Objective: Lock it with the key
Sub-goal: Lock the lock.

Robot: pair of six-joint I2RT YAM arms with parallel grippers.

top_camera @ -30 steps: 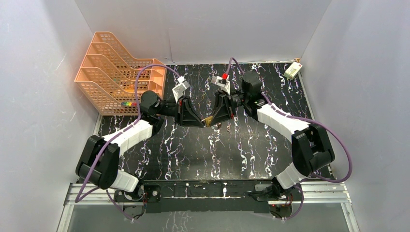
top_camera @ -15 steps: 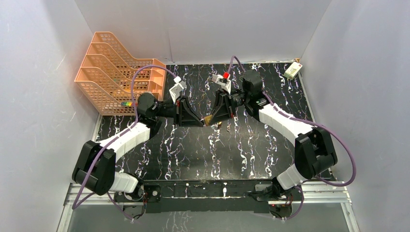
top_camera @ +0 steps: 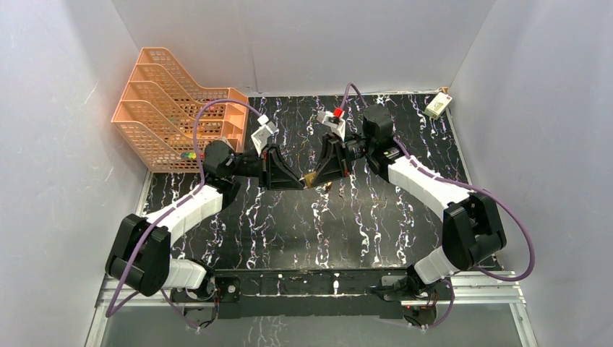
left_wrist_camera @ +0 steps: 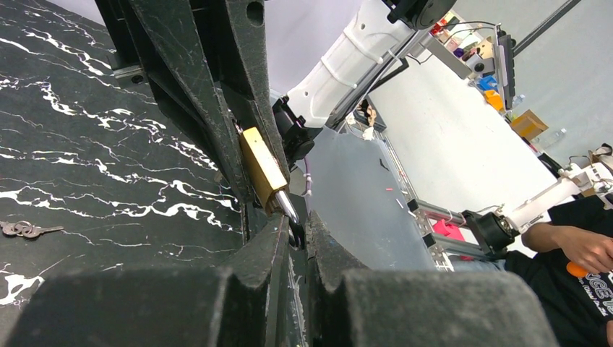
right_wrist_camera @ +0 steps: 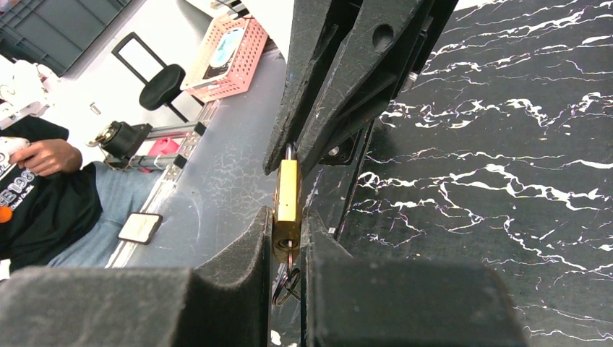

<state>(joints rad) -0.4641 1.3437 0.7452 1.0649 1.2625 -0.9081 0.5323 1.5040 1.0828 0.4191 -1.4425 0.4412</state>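
Brass padlock (right_wrist_camera: 288, 196) in both jaws

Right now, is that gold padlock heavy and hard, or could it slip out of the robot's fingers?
Probably heavy for its size: the padlock looks like solid brass. It seems stiff, spanning straight between the right gripper and the left gripper. Its shiny shackle looks smooth, so it might slip when twisted.

Bright even light; blurred, dark near foregrounds.
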